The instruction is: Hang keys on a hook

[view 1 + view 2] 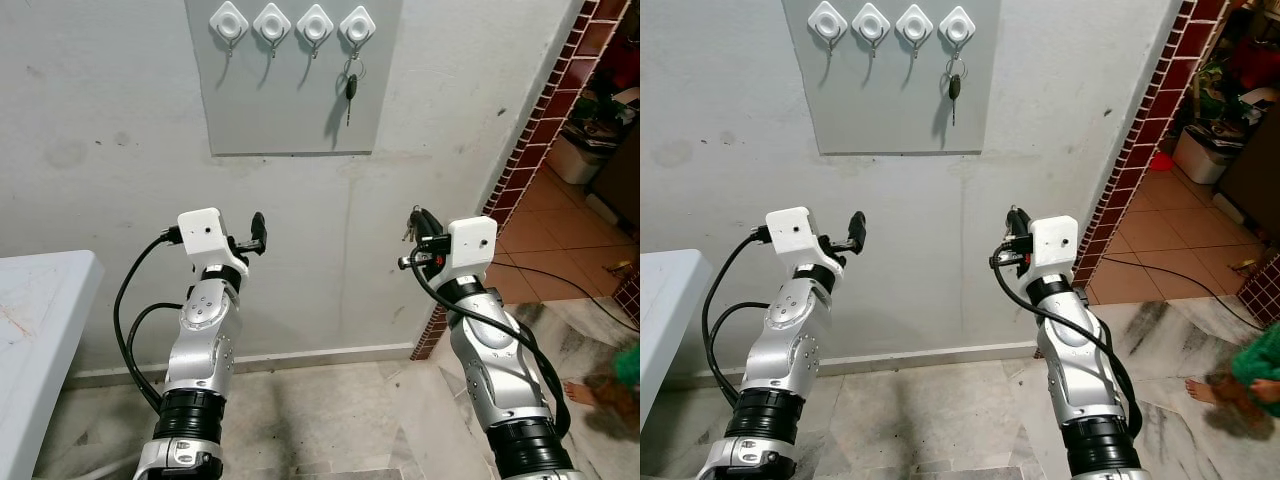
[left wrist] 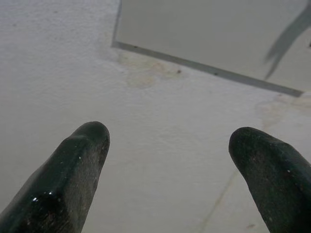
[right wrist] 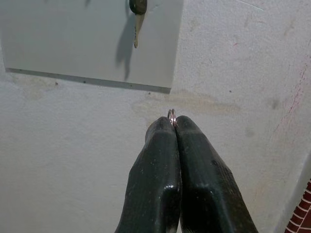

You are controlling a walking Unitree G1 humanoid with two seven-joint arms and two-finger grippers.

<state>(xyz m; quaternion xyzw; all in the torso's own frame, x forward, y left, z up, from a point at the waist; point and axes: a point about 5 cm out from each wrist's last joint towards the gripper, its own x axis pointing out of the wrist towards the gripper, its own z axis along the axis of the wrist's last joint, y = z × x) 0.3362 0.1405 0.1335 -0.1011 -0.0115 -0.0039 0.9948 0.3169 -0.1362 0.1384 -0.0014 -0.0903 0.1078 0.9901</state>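
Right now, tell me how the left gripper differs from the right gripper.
The left gripper has its fingers spread wide with nothing between them; the right gripper is pinched shut on a small metal key ring. The left gripper sits below the three bare hooks; the right gripper sits lower right of the hook that already carries a key. Both are raised toward the wall, below the grey hook board.

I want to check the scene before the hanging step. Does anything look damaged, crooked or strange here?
Nothing serious stands out. The grey board sits straight, and one key already hangs on its rightmost hook. The wall has only faint stains below the board. The right hand pinches a key ring; the left hand is open.
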